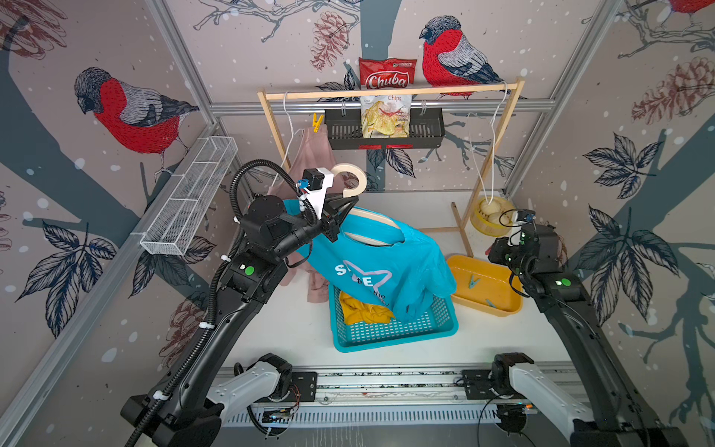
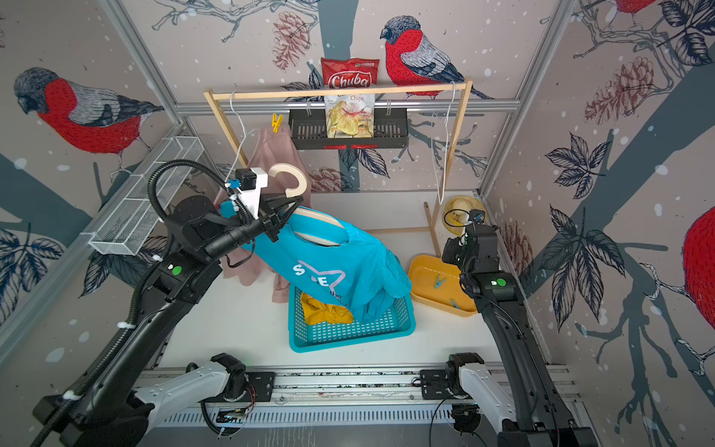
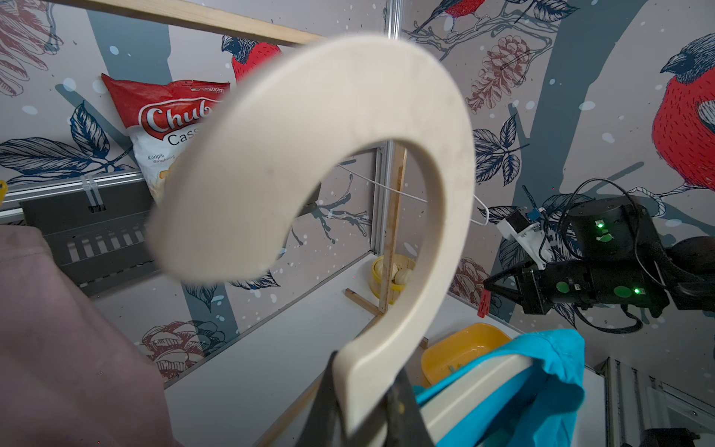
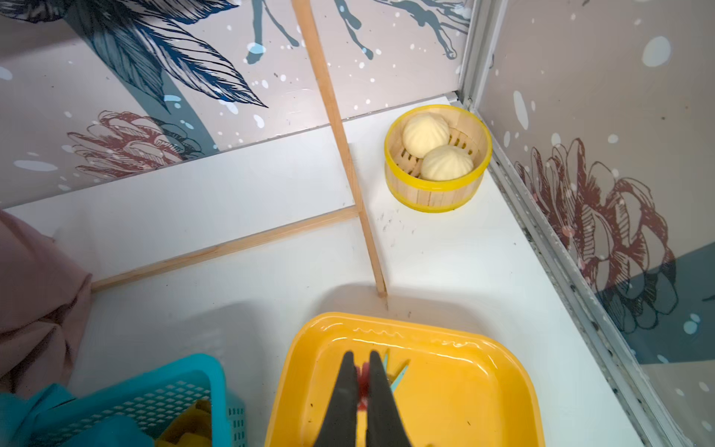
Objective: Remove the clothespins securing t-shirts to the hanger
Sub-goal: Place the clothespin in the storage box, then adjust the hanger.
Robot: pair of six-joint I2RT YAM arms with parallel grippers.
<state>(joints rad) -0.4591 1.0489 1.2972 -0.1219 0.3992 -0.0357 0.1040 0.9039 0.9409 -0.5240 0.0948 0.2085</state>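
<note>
My left jaws: clamped on hanger (image 3: 271,154), teal t-shirt (image 1: 410,263) draped. My right jaws: pinching red clothespin (image 4: 363,377) over yellow tray (image 4: 464,387), frame bottom. Step: deposit. Next: part them.

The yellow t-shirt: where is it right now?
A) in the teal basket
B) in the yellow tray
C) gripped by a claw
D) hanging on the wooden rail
A: the yellow t-shirt lies crumpled inside the teal basket, partly under the teal t-shirt.
</note>
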